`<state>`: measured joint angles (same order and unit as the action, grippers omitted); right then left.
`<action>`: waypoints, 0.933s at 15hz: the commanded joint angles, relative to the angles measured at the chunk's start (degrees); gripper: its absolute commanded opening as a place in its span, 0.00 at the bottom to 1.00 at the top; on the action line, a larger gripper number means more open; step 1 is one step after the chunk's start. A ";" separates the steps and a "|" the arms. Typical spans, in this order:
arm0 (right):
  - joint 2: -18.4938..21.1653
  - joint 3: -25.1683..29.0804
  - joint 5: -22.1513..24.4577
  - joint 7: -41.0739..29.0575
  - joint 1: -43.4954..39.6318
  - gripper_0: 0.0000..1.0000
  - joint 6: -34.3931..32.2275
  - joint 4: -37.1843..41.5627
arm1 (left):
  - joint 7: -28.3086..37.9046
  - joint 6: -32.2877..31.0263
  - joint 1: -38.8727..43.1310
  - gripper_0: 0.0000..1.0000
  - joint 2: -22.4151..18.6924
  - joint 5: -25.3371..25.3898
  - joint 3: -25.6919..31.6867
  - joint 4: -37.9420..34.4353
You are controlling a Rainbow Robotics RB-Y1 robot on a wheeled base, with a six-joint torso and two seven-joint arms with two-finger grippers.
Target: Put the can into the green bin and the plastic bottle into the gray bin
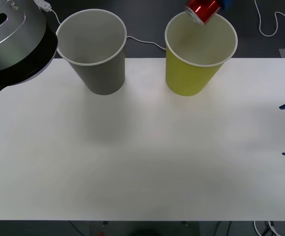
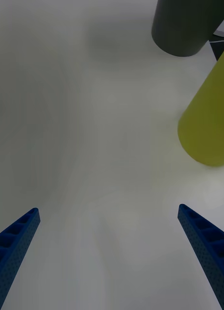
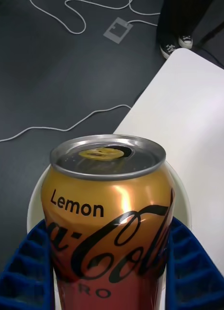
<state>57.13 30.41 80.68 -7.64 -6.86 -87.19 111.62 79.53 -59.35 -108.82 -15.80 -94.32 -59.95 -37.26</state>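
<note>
Left gripper releasing can from between jaws, hovering over green bin, apparently above its far rim. Right gripper idling, jaws apart, over table.

Count: 1 can, 2 bins – 1 gray, 1 green. 1 counter. 2 end effectors: left, right. 2 shoes on the floor.
</note>
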 commanded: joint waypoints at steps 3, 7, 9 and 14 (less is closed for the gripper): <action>0.00 0.00 0.00 0.00 0.00 1.00 0.00 0.00 | -1.31 -0.06 0.10 1.00 -0.10 1.24 0.01 0.09; 0.00 0.00 0.00 0.00 0.00 1.00 0.00 0.00 | -10.80 -4.37 0.27 1.00 -4.85 8.10 0.01 0.00; 0.00 0.00 0.00 0.00 0.00 1.00 0.00 0.00 | -14.41 -7.53 0.71 1.00 -8.28 11.88 0.36 -0.27; 0.00 0.00 0.00 0.00 0.00 1.00 0.00 0.00 | -19.50 -13.33 10.56 1.00 -20.58 11.26 9.76 -11.96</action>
<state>57.13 30.41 80.68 -7.64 -6.85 -87.19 111.62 60.18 -72.29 -99.76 -34.30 -82.92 -50.85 -46.43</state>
